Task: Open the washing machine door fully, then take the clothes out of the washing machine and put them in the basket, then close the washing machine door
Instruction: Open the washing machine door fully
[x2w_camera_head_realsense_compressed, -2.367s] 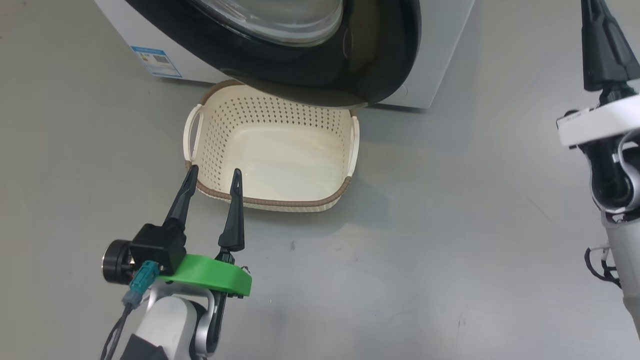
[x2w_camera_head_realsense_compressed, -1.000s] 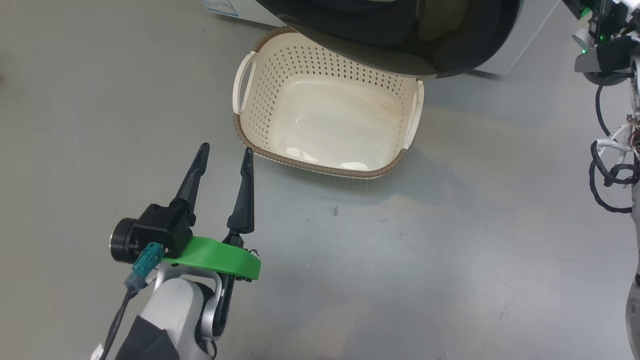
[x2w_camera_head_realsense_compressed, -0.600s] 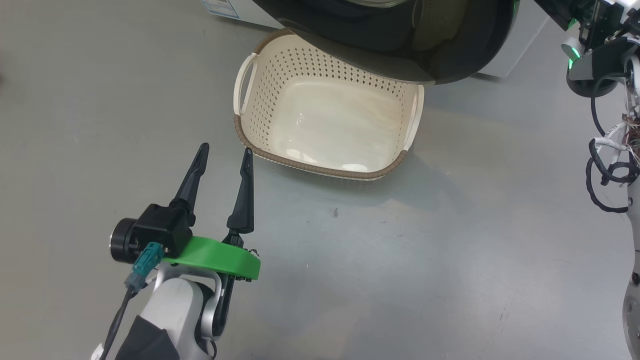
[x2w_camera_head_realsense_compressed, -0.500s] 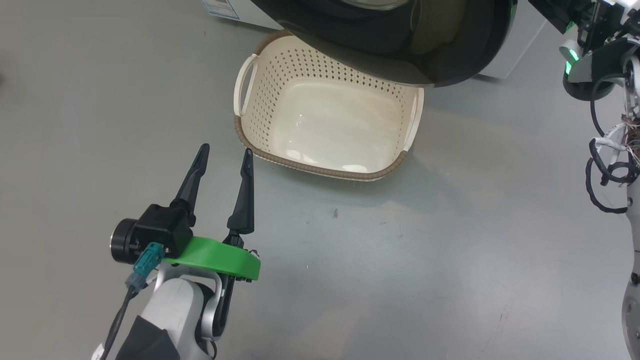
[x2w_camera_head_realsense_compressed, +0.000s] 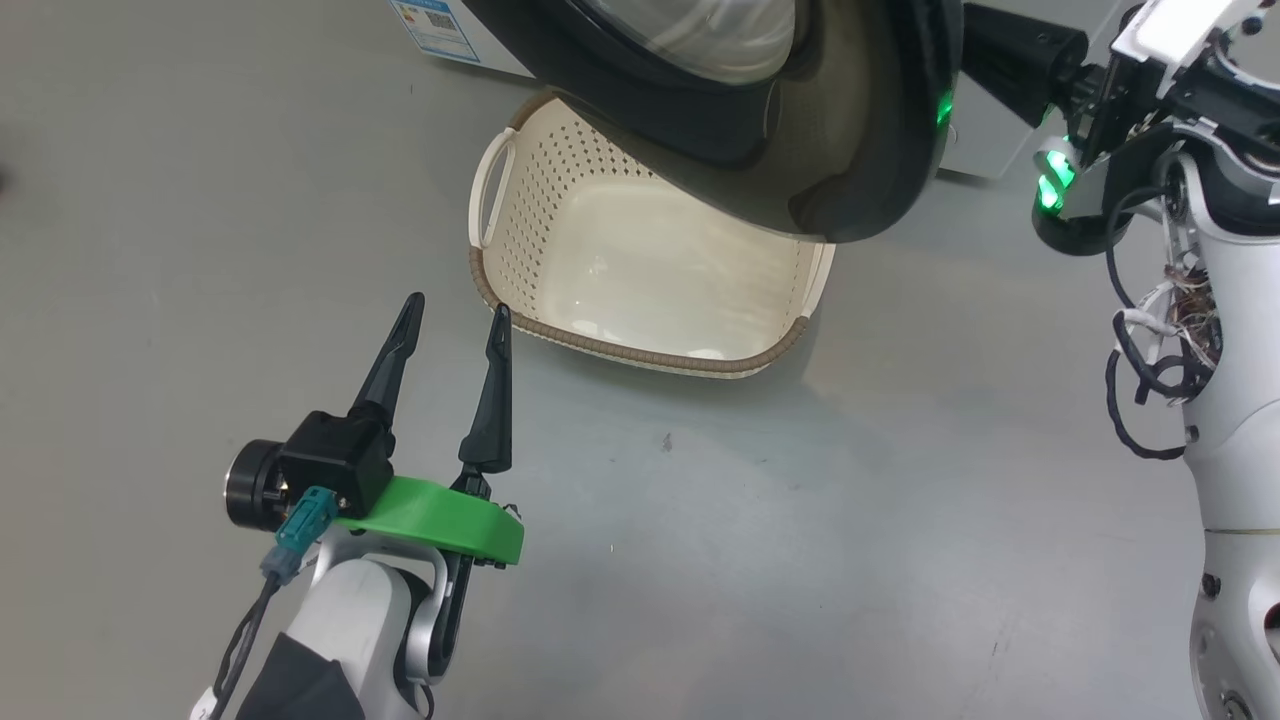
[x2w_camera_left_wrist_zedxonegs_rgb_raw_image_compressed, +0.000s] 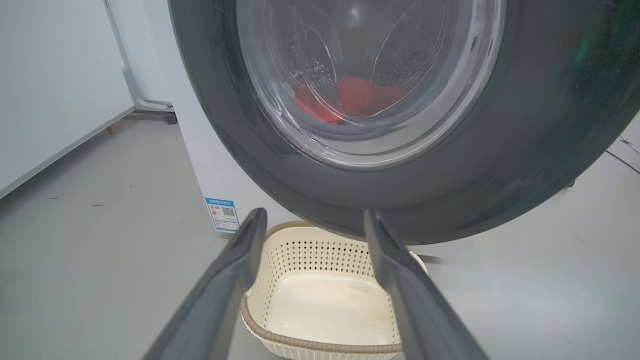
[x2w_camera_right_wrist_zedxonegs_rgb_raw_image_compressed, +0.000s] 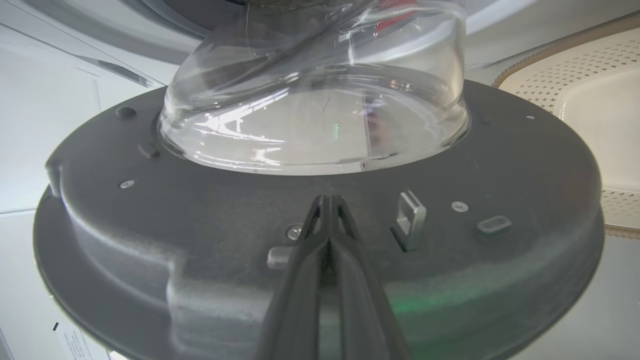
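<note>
The left wrist view best shows the bright red soft clothes (x2w_camera_left_wrist_zedxonegs_rgb_raw_image_compressed: 350, 97). They lie low in the perforated steel drum of the big white front-loading washing machine (x2w_camera_left_wrist_zedxonegs_rgb_raw_image_compressed: 192, 150) and are seen through the door glass. They sit at 12 o'clock above the left gripper (x2w_camera_left_wrist_zedxonegs_rgb_raw_image_compressed: 312, 222), whose two long dark fingers stand spread wide with nothing between them.

The right wrist view alone shows the inner side of the large round washing machine door (x2w_camera_right_wrist_zedxonegs_rgb_raw_image_compressed: 500, 235), with its black rim and bulging clear glass bowl. That side is a matt grey face with screws and a small metal latch hook (x2w_camera_right_wrist_zedxonegs_rgb_raw_image_compressed: 411, 216). Here the right gripper (x2w_camera_right_wrist_zedxonegs_rgb_raw_image_compressed: 327, 200) is clenched, its fingers pressed together on nothing. Its tips lie at the grey face, just at 9 o'clock of the hook; whether they touch it I cannot tell.

The head view gives the layout. The door is swung partway out and hangs over the far half of the small cream perforated plastic basket (x2w_camera_head_realsense_compressed: 640, 352) with a brown woven-look rim. The basket stands on the grey floor (x2w_camera_head_realsense_compressed: 800, 550) with its bare cream bottom showing. It lies at 1 o'clock from the left gripper, near the right fingertip but apart from it. The right gripper reaches in from 2 o'clock, behind the door's edge.

A small blue-bordered sticker (x2w_camera_left_wrist_zedxonegs_rgb_raw_image_compressed: 222, 214) sits on the machine's lower front, at 10 o'clock of the basket. It carries a QR code and print too small to read.
</note>
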